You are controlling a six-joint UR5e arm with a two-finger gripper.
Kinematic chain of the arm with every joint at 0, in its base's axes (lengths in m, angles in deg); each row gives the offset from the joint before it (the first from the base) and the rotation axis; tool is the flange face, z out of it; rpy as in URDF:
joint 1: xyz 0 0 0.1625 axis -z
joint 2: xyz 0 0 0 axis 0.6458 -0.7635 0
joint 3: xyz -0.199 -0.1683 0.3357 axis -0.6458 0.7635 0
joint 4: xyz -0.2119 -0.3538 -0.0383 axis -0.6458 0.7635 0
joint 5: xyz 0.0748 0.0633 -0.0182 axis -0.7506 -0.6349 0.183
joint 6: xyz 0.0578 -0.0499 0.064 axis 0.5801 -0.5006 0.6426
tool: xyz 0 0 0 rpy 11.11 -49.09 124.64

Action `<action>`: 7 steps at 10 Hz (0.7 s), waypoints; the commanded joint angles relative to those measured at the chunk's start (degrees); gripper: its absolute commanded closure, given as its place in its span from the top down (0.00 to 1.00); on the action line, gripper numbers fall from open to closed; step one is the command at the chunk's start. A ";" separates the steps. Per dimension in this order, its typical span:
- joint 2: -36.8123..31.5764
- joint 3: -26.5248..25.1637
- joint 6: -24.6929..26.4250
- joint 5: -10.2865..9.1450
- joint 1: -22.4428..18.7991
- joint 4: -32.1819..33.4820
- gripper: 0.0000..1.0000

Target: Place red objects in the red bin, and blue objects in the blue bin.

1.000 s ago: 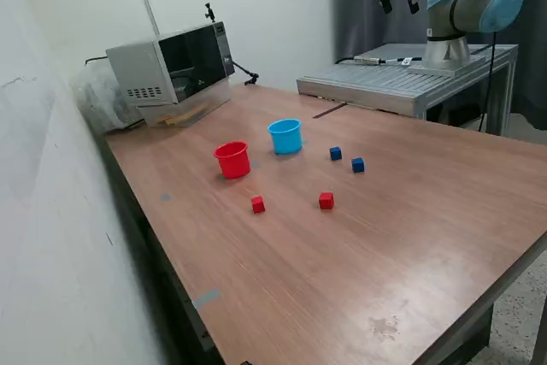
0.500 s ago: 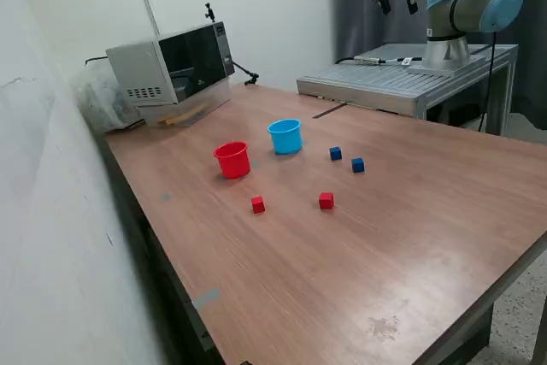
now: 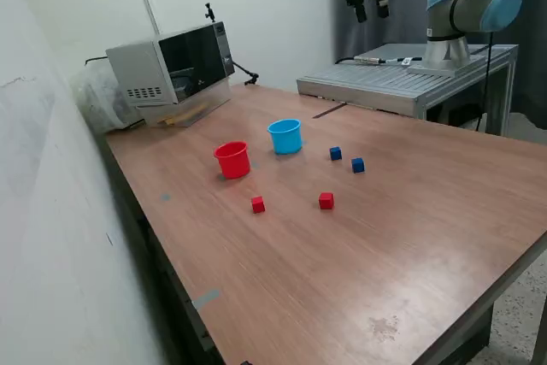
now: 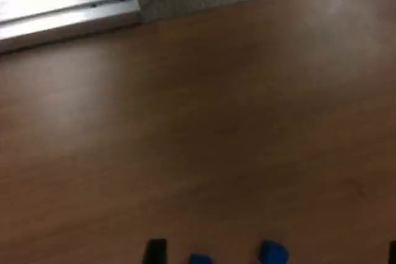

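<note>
In the exterior view, the red cup (image 3: 232,160) and the light blue cup (image 3: 285,136) stand side by side on the wooden table (image 3: 410,211). Two dark blue cubes (image 3: 336,153) (image 3: 357,165) lie to the exterior view's right of the blue cup. Two red cubes (image 3: 258,204) (image 3: 326,201) lie nearer the camera. My gripper (image 3: 368,11) hangs high above the table's far side, open and empty, far from all of them. The blurred wrist view shows bare table and two blue cubes (image 4: 273,252) (image 4: 199,259) at its edge.
A microwave-like box (image 3: 171,70) stands at the table's far corner on the exterior view's left. A grey metal platform (image 3: 402,79) holds the arm's base (image 3: 444,49) at the back. A white wall runs along the exterior view's left.
The gripper has moved toward the exterior view's left, staying high. The cups and cubes have not moved.
</note>
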 commanded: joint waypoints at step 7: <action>24.66 0.58 12.31 4.65 -0.40 27.12 1.00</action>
